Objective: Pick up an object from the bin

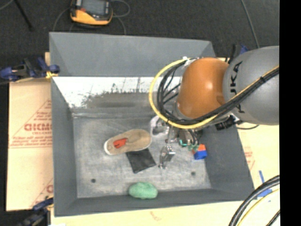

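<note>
Down inside the grey metal bin (63,140), the robot's gripper (164,158) hangs low over the floor, right of centre, beneath the arm's orange cover (202,86) and looped cables. Its tip is just beside the right edge of a flat black square (139,161), apparently a piece of foam or rubber. A tan slipper-like shoe (134,139) with something red inside lies touching the square's upper edge. A small blue block (200,154) with an orange top sits near the gripper on its right, and a green lump (143,190) rests well apart by the front wall. I cannot tell whether the gripper is open or closed, and I see nothing clearly held in it. To my eye the pick is at the reaching stage: everything lies on the bin floor, so grasping and lifting remain.
</note>
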Motion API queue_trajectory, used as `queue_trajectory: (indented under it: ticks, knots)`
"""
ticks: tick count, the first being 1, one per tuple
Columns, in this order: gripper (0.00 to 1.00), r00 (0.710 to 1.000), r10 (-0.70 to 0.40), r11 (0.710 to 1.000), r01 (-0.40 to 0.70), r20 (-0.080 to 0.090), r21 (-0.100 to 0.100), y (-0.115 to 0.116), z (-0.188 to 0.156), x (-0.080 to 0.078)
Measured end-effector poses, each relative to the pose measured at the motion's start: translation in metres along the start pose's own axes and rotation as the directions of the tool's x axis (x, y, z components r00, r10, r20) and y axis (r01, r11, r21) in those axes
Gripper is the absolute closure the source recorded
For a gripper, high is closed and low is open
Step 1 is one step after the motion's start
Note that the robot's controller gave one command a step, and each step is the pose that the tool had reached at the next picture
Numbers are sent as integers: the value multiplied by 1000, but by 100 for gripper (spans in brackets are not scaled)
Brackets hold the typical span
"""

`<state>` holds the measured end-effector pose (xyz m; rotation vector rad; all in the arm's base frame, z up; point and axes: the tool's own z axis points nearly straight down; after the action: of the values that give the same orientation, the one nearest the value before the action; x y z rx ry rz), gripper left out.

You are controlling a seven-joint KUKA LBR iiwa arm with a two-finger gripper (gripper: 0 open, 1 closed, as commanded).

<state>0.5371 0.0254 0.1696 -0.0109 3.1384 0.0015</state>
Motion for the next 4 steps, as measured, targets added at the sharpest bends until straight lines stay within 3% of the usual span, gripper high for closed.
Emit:
queue_trajectory:
  ticks: [1,2,3,4]
  knots:
    - [100,988,-152,988,152,26,7,47,88,-33]
    - [100,988,-151,989,151,26,7,47,88,-33]
    - [100,989,-149,989,149,-1,2,54,52,-38]
    - [100,989,-149,989,149,5,1,56,20,-38]
